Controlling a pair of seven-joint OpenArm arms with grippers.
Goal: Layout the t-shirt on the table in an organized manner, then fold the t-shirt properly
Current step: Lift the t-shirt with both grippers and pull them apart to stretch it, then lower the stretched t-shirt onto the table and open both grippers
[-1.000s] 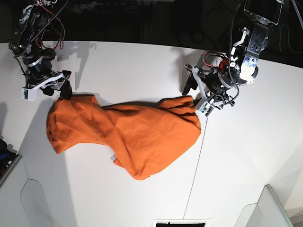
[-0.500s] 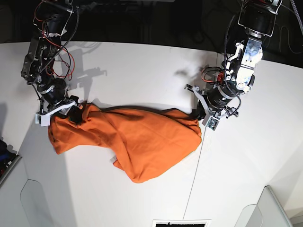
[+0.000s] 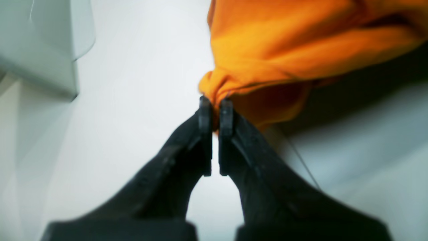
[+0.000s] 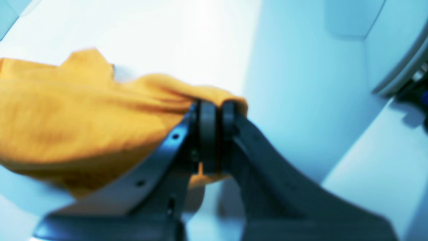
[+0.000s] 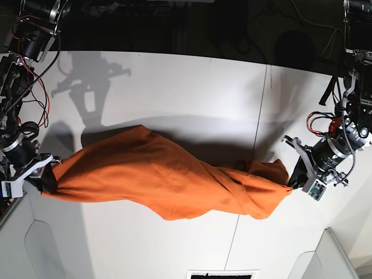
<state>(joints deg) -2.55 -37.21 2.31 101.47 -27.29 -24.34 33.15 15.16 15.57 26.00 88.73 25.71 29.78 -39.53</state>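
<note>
base view: laying-out step. left gripper [image 5: 297, 181] and right gripper [image 5: 42, 174] both pinch the t-shirt [image 5: 163, 180], stretched, twisted across the table [image 5: 174, 87]. next: untwist, lower flat.

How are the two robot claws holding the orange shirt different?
The left gripper pinches a small bunched tip of the t-shirt; the right gripper has a wider fold draped over its fingers. In the base view, left sits at the shirt's right end, right at its left end. Both are shut on cloth.
</note>
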